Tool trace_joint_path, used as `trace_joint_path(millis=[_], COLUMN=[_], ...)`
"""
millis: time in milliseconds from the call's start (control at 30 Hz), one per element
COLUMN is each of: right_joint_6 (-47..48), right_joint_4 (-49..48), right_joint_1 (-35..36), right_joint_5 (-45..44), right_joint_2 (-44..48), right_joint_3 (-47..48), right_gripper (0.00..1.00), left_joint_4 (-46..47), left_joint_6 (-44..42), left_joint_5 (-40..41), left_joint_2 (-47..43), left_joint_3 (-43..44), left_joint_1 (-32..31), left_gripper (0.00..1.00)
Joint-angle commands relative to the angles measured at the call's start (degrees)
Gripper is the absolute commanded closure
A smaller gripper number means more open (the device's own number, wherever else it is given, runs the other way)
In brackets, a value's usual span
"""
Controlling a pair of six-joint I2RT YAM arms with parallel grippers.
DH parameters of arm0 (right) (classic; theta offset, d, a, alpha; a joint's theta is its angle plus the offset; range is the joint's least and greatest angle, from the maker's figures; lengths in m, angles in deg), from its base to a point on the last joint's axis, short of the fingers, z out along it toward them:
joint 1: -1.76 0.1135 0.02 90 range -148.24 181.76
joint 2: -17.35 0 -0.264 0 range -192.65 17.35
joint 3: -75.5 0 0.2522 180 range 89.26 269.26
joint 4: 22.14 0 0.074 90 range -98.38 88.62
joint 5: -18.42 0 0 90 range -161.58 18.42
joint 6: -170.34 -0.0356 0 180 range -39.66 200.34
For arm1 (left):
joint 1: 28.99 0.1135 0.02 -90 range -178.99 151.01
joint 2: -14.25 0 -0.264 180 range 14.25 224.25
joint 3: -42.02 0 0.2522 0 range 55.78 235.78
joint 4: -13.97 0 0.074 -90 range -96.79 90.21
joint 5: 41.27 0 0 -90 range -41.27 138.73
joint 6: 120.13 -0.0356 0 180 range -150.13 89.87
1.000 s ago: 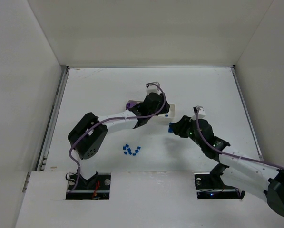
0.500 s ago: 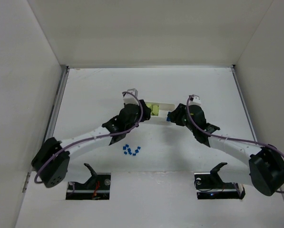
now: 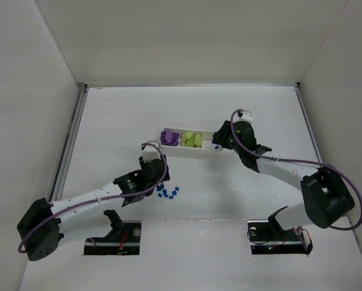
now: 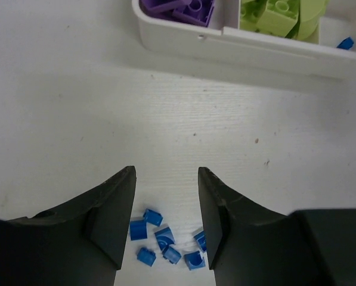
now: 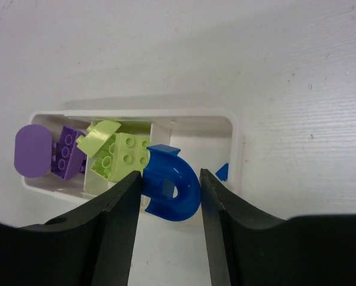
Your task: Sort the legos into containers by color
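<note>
- A white table [image 3: 108,121] is seen inside white walls, with everything else resting on it.
- The left arm [image 3: 90,200] is stretched low across the near left of the table. The right arm [image 3: 284,170] is reached out toward the middle from the right.
- A long white tray [image 3: 187,152] with three compartments is laid near the table's centre. Its near wall [image 4: 273,53] is seen from the left wrist, and its right end [image 5: 234,149] from the right wrist.
- The left gripper [image 4: 166,179] is held above the table, near the tray's front. Its fingers are spread apart with nothing between them. In the top view it [image 3: 156,174] is placed just left of a scatter of blue bits.
- The right gripper [image 5: 170,179] is held at the tray's right end [image 3: 220,138], and its fingers are clamped on a blue arch [image 5: 172,190].
- Purple bricks [image 3: 168,137] are gathered in the left compartment [image 4: 183,9] [image 5: 67,152].
- Green bricks [image 3: 193,140] are piled in the middle compartment [image 4: 279,15] [image 5: 121,155].
- The blue arch is gripped by its sides over the tray's right compartment.
- Tiny blue pieces [image 3: 167,191] are clustered on the bare table in front of the tray, under and just behind the left fingertips [image 4: 166,241].
- One small blue bit [image 5: 222,171] is lying in the right compartment [image 4: 345,43].
</note>
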Motion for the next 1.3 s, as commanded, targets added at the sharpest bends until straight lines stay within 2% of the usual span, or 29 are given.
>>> trace_joint_path(millis=[0, 133, 267, 300, 467, 567, 867, 967, 1267], right_joint_6=[1.29, 2.17, 2.34, 2.34, 1.03, 0.76, -4.95, -6.27, -6.53], right_joint_4=[-2.60, -2.51, -0.67, -0.49, -0.40, -0.23, 2.06, 2.15, 1.62], right_joint_1=[0.08, 0.08, 1.65, 2.53, 9.37, 14.74, 26.88, 29.07, 32.42], right_joint_5=[-0.53, -0.88, -1.15, -1.32, -1.06, -1.32, -3.52, -3.70, -3.96], right_joint_2=[0.13, 0.39, 3.81, 5.13, 11.28, 13.13, 15.69, 15.25, 13.58], right_joint_3=[3.73, 3.56, 2.15, 1.28, -4.35, -7.25, -14.46, -14.90, -13.68], right_gripper=[0.47, 0.37, 0.36, 0.38, 0.62, 0.65, 0.56, 0.53, 0.52], left_joint_4=[-8.07, -10.10, -10.98, -11.50, -10.63, -9.32, -3.95, -2.81, -2.28], left_joint_6=[4.77, 8.46, 10.58, 11.10, 13.04, 13.13, 10.41, 9.53, 8.74], left_joint_5=[4.53, 4.53, 3.83, 3.83, 3.74, 3.83, 3.04, 2.69, 2.95], left_joint_2=[-0.87, 0.00, 1.76, 2.20, 4.66, 5.80, 10.64, 12.57, 13.63], left_joint_3=[-0.89, -1.68, -2.03, -1.94, -2.47, -2.47, -2.30, -2.21, -2.12], left_joint_1=[-1.81, -3.30, -5.32, -5.76, -8.22, -8.67, -7.79, -7.53, -6.12], left_gripper=[0.57, 0.59, 0.64, 0.65, 0.69, 0.69, 0.70, 0.72, 0.75])
